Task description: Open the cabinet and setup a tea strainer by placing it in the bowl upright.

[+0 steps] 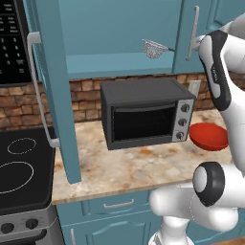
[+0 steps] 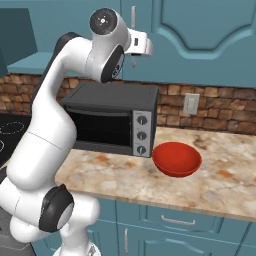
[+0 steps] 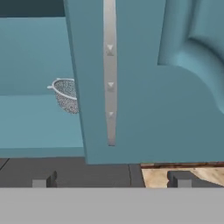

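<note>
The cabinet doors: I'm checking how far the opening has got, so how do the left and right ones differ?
The left door is swung wide open, edge-on to the base; the right door looks shut or nearly so, partly screening the tea strainer in the hand view. The open pincer faces the right door's handle, not the left's. Both are teal with silver bar handles.

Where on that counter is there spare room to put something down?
In front of the toaster oven, the marble counter lies bare to its front edge. More bare counter runs right of the red bowl. It is crowded where the bowl sits close beside the oven.
</note>
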You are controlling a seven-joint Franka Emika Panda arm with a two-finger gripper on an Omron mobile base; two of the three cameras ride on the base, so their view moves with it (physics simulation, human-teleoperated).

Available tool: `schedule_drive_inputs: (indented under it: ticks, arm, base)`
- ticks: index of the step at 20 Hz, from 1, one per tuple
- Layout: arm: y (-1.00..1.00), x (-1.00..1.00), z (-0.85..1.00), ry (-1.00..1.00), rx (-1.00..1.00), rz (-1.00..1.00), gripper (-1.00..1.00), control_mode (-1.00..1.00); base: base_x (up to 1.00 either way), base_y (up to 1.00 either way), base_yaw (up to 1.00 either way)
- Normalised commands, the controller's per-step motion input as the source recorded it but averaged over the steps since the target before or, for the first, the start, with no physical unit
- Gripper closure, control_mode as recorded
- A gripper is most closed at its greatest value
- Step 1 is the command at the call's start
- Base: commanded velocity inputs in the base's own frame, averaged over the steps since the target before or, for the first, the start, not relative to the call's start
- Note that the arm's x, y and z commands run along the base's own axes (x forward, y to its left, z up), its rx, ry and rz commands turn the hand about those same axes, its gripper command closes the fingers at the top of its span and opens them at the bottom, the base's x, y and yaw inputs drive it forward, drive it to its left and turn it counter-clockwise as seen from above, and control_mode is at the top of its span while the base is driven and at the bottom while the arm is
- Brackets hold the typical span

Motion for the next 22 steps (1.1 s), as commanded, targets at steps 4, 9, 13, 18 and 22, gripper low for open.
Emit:
schedule_drive_inputs:
  ticks: [4, 9, 13, 18, 22]
  arm:
    - [0.12, 0.29, 0.00, 0.00, 0.00, 0.00, -1.00, -1.00]
    - [0.00, 0.36, 0.00, 0.00, 0.00, 0.00, -1.00, -1.00]
    - [0.00, 0.39, 0.00, 0.00, 0.00, 0.00, -1.00, -1.00]
    - [-0.09, 0.38, 0.00, 0.00, 0.00, 0.00, -1.00, -1.00]
    - [-0.30, 0.34, -0.01, 0.00, 0.00, 0.00, -1.00, -1.00]
  base:
    - [0.00, 0.00, 0.00]
    - [0.00, 0.00, 0.00]
    - [0.00, 0.00, 0.00]
    - [0.00, 0.00, 0.00]
    - [0.00, 0.00, 0.00]
